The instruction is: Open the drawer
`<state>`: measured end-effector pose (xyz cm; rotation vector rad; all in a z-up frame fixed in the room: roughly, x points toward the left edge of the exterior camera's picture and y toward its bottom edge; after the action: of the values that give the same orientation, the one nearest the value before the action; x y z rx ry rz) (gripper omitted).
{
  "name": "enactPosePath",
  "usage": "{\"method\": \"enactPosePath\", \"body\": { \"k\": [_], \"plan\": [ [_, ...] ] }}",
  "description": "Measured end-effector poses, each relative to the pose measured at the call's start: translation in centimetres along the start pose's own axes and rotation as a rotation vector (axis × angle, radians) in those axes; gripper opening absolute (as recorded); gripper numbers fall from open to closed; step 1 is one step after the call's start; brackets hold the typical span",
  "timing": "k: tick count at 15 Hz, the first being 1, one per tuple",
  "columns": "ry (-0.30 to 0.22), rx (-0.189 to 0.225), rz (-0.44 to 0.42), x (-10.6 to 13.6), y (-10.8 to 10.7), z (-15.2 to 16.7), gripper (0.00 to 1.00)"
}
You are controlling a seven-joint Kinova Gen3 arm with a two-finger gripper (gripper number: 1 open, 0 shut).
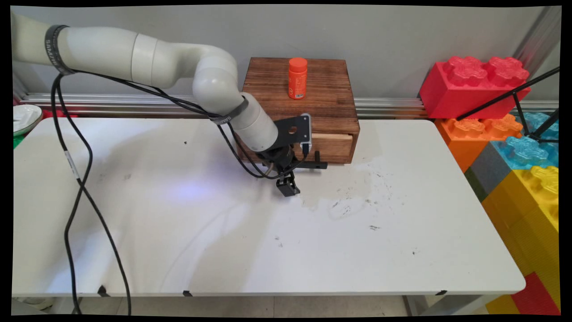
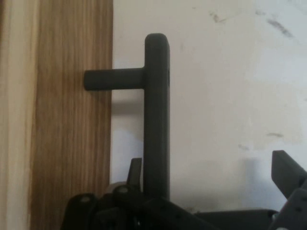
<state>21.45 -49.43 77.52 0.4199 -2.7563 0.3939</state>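
Observation:
A dark wooden box [image 1: 313, 96] stands at the table's back, and an orange bottle [image 1: 297, 78] stands upright on top of it. The box's drawer [image 1: 333, 150] is pulled out a little, showing a strip of pale wood. My gripper [image 1: 290, 176] is low in front of the drawer, at its black bar handle [image 1: 315, 164]. In the hand view the gripper [image 2: 208, 160] is open. The handle [image 2: 157, 110] runs between the fingers, close to the left finger [image 2: 135, 168] and far from the right one [image 2: 287, 167]. The drawer front [image 2: 72, 120] fills the left side.
The white table [image 1: 402, 250] has scuff marks right of the gripper. Big red [image 1: 473, 85], orange, blue and yellow toy blocks [image 1: 532, 205] are stacked past the table's right edge. A white dish [image 1: 24, 117] sits at the far left. Black cables [image 1: 76, 179] hang from the arm.

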Motion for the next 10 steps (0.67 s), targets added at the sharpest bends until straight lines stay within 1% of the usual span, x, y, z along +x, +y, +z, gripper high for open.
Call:
{"method": "enactPosePath", "body": {
  "k": [3, 10],
  "plan": [
    [0.006, -0.023, 0.006, 0.2, 1.0, -0.1, 1.00],
    [0.015, -0.058, -0.002, 0.3, 3.1, -0.8, 1.00]
  ]
}}
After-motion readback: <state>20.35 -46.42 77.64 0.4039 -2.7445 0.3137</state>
